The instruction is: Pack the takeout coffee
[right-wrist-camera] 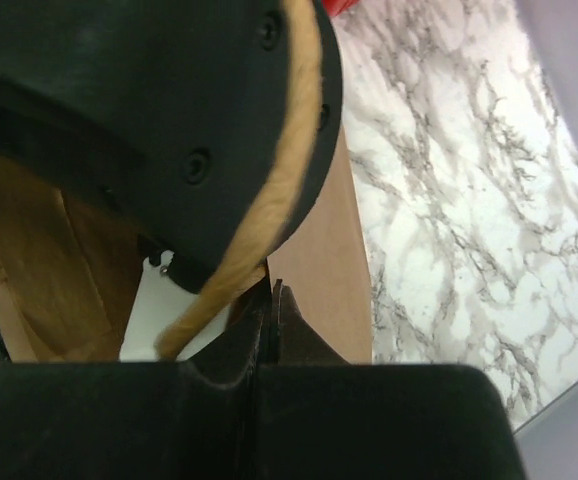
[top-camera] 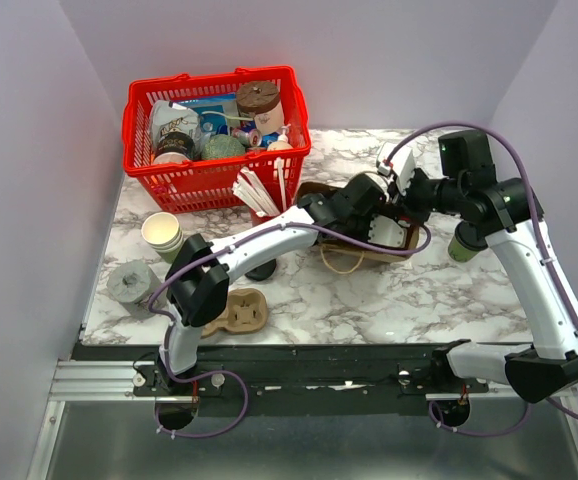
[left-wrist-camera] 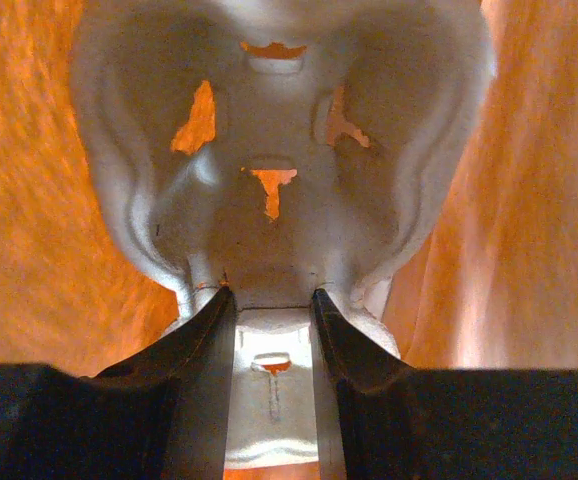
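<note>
**Item: takeout coffee (top-camera: 461,245).** It stands on the marble table (top-camera: 419,300) at the right side, tucked under the right arm and apart from the bag. It is upright with its long axis vertical and its base on the table. The top presumably faces up, though the arm hides most of it from above.

**Container: brown paper bag (right-wrist-camera: 324,270).** It lies at mid-table with its mouth held open.

**Tools:**
- The left gripper (left-wrist-camera: 272,300) is deep inside the bag. Its fingers pinch the centre tab of a pale pulp cup tray (left-wrist-camera: 269,200), with the orange-brown bag walls on both sides.
- The right gripper (right-wrist-camera: 272,300) has its fingers pressed together on the bag's edge, beside the twine handle.

**Progress: early to middle.**
- The tray is in the bag but not yet let go.
- The coffee is not yet picked up and sits outside the bag.
- Left to do, by my judgement: release the tray, fetch the cup and lower it upright into a tray socket.

**Also present:**
- a red basket (top-camera: 209,77) of sundries
- a lidless cup stack (top-camera: 162,235)
- a second carrier (top-camera: 244,312) near the left base
</note>
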`<act>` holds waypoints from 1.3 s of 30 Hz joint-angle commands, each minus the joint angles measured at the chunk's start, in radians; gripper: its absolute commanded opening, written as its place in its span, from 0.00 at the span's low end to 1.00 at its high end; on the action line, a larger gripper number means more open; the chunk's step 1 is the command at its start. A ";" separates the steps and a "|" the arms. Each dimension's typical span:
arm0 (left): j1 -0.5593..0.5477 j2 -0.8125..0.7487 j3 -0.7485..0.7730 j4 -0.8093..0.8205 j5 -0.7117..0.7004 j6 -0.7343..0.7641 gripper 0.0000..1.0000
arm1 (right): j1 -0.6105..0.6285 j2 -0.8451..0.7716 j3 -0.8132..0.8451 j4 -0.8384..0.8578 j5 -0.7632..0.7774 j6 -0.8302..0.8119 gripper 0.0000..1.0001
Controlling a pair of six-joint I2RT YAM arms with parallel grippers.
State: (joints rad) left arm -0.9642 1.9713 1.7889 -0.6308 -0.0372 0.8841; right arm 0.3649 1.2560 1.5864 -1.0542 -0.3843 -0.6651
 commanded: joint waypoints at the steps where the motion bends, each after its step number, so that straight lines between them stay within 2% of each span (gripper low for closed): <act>1: -0.016 -0.020 -0.042 0.040 0.019 -0.024 0.00 | 0.006 -0.032 -0.023 -0.079 -0.122 -0.008 0.01; 8: -0.022 -0.017 -0.086 -0.006 0.060 -0.046 0.00 | 0.006 -0.035 -0.009 -0.099 -0.149 0.002 0.01; 14: -0.021 -0.029 -0.059 -0.020 0.004 -0.070 0.00 | 0.006 -0.040 0.026 -0.141 -0.134 -0.017 0.00; 19: -0.018 -0.023 -0.051 0.000 -0.059 -0.034 0.00 | 0.008 -0.012 0.086 -0.230 -0.221 -0.024 0.00; 23: -0.013 -0.023 -0.049 0.039 -0.104 -0.005 0.00 | 0.011 -0.026 0.054 -0.268 -0.306 0.031 0.01; 26: -0.015 -0.023 -0.063 0.031 -0.052 0.041 0.00 | 0.012 -0.030 0.043 -0.279 -0.337 0.048 0.01; 30: -0.018 -0.032 -0.074 -0.070 0.060 0.087 0.01 | 0.012 -0.018 0.046 -0.270 -0.327 0.071 0.01; 34: -0.016 -0.040 -0.060 -0.125 0.072 0.095 0.01 | 0.012 -0.012 0.037 -0.273 -0.321 0.094 0.01; 39: -0.001 -0.084 -0.091 -0.147 0.103 0.084 0.00 | 0.012 -0.017 0.038 -0.245 -0.236 0.121 0.00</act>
State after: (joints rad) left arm -0.9958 1.9362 1.7210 -0.7185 0.0196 0.9646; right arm 0.3588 1.2549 1.6253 -1.2430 -0.5518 -0.5991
